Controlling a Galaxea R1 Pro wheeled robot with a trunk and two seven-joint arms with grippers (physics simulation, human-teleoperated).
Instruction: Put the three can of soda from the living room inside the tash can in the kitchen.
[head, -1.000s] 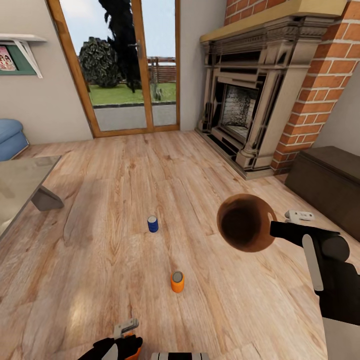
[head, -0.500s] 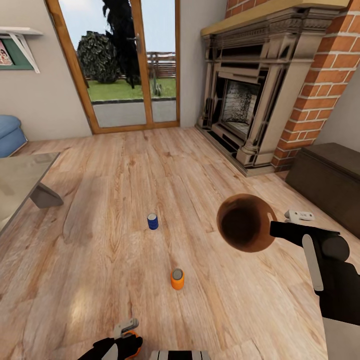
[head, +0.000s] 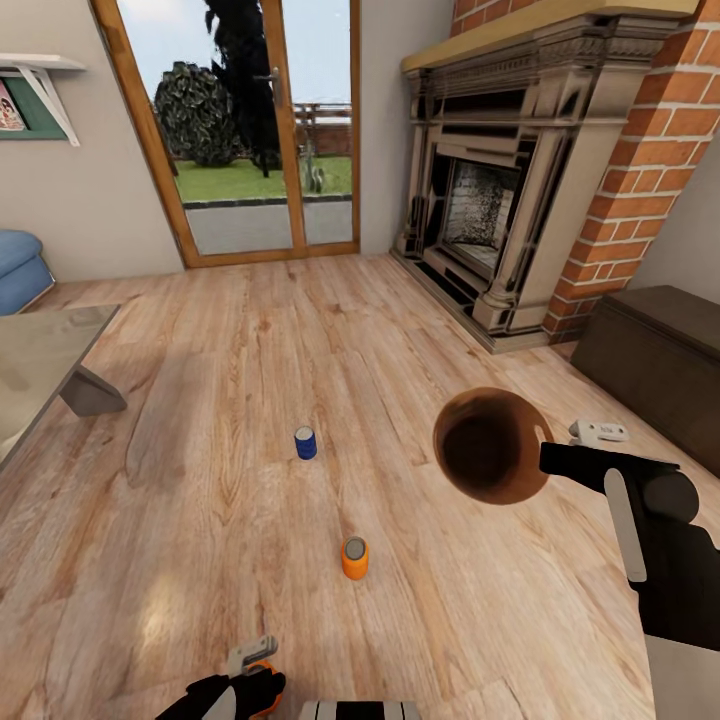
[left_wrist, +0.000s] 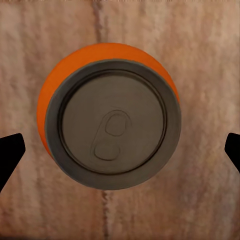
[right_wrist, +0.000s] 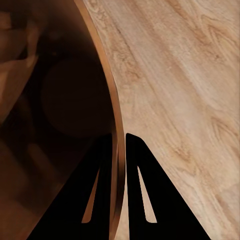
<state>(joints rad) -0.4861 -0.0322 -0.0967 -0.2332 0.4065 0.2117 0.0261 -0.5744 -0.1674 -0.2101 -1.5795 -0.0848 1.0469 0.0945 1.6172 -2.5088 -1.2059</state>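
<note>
Orange can (head: 354, 560), blue can (head: 305, 443), brown-lined bin (head: 492, 445), red-brick fireplace (head: 640, 170).

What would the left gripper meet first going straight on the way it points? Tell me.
Most likely the grey top of the orange soda can, which sits centred between the open jaws of the left gripper, standing on the wood floor. How far off it is, the picture does not tell.

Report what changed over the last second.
The camera tilted a little early on, shifting the whole picture; nothing itself moved. The right hand still grips the trash can rim, and the left hand stays open over an orange can.
</note>
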